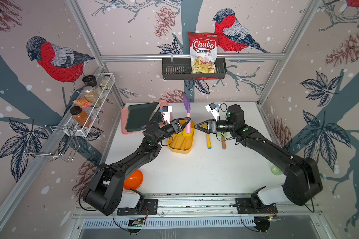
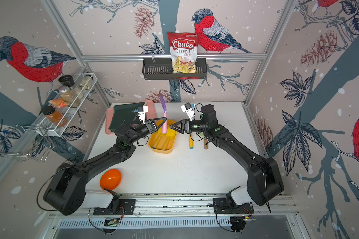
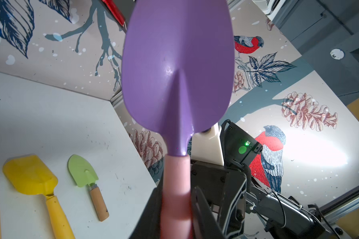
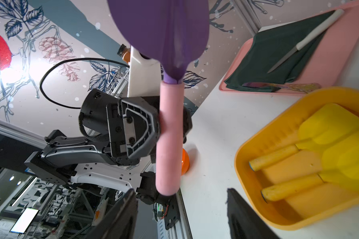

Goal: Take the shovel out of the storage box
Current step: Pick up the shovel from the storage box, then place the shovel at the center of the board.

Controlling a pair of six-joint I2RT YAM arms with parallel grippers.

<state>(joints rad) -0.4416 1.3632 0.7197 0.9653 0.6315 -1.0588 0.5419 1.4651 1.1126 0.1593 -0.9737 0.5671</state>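
The purple-bladed shovel [image 1: 188, 113] is already up out of the storage box [image 1: 180, 151]. It stands nearly upright in the air, blade on top, with the left pincer [image 1: 186, 122] pinching its pink handle a little above the handle's middle. The right wrist view shows the lower end of the handle hanging free, touching nothing. In both top views that end overlaps the far end of the box, so I cannot tell whether it sits directly over the rim or just beside it. The right pincer [image 4: 180, 217] faces the handle from the other side with its fingers [image 4: 120, 217] spread and nothing between them, and its tips are close to the bare lower stretch. This looks to me like a hand-over, or a second grip to steady the tool. To do it well, the right pincer should be centred on the free part of the handle below the left pincer's hold, square to the handle, so that closing does not twist the shovel. The left grip should be released only once the right one is firm. The foam-like handle will probably give a little, so the squeeze should be full. The shovel should then travel sideways, clear of the two yellow shovels [image 4: 330, 128] lying in the box, toward bare worktop [image 1: 195, 171] beside the yellow shovel [image 3: 31, 175] and the green shovel [image 3: 82, 170] lying there.
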